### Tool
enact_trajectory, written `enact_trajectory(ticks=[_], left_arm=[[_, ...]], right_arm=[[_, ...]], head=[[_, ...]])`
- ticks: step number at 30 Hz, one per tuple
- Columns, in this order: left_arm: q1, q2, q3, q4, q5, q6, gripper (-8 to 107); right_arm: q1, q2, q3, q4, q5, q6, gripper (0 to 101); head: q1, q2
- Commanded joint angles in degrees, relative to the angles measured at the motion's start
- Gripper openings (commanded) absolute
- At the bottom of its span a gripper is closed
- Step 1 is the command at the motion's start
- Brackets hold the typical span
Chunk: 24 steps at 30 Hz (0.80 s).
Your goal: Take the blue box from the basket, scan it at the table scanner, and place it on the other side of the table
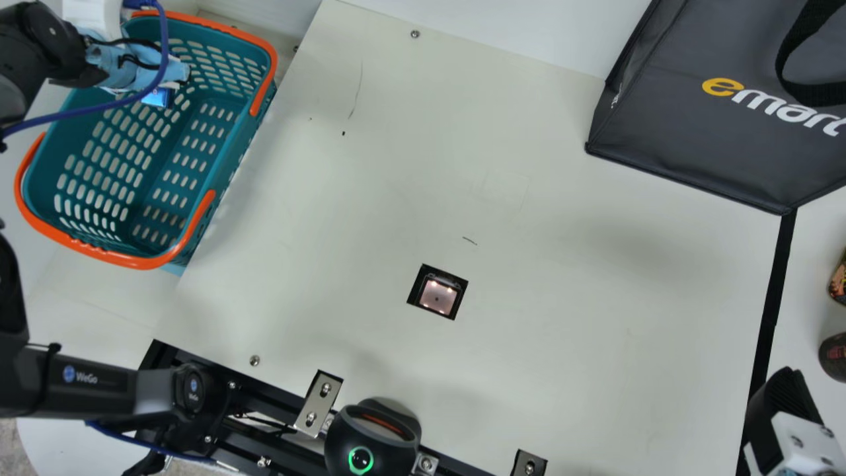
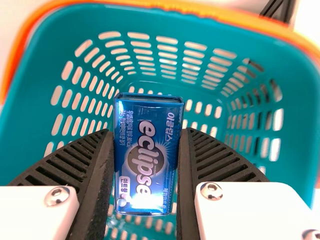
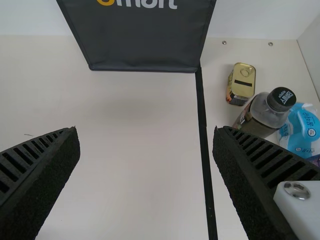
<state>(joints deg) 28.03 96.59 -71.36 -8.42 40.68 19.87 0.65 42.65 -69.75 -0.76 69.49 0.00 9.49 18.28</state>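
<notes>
**We pinched the blue box (image 2: 146,155) at the basket (image 1: 192,231), left of the scanner (image 1: 437,295)**

In the main view, we had our left gripper (image 1: 132,65) up and to the left of the scanner, within the outline of the teal basket with orange handles. Its ribbed fingers pressed on both sides of the blue box, whose printed face showed in the left wrist view; we could not tell how high it was above the basket's bottom.

Down and to the right of the scanner, we had our right gripper (image 1: 783,396), its fingers spread wide with nothing between them. Up and to the right of the scanner stood the dark bag (image 1: 694,125). The black strip (image 1: 770,311) ran to the scanner's right, and past it we saw a can (image 3: 241,82), a dark-capped bottle (image 3: 264,114) and a blue packet (image 3: 302,131).
</notes>
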Motion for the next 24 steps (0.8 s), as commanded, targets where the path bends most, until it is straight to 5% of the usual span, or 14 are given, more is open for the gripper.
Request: enact_trajectory(ticks=[1, 10, 24], left_arm=[[-0.9, -2.1, -0.2, 0.1, 1.1, -1.8, -8], [-8.1, -8.6, -1.6, 0.7, 6.3, -6.4, -8], [-30.1, -15.1, -0.4, 7.3, 11.8, -18.5, -8]], right_arm=[[0.0, 0.0, 0.0, 0.0, 0.0, 0.0, 95], [0.0, 0.0, 0.0, 0.0, 0.1, 0.0, 95], [0.0, 0.0, 0.0, 0.0, 0.1, 0.0, 95]], head=[[-1.6, 0.1], [-1.6, 0.1], [-1.6, 0.1]])
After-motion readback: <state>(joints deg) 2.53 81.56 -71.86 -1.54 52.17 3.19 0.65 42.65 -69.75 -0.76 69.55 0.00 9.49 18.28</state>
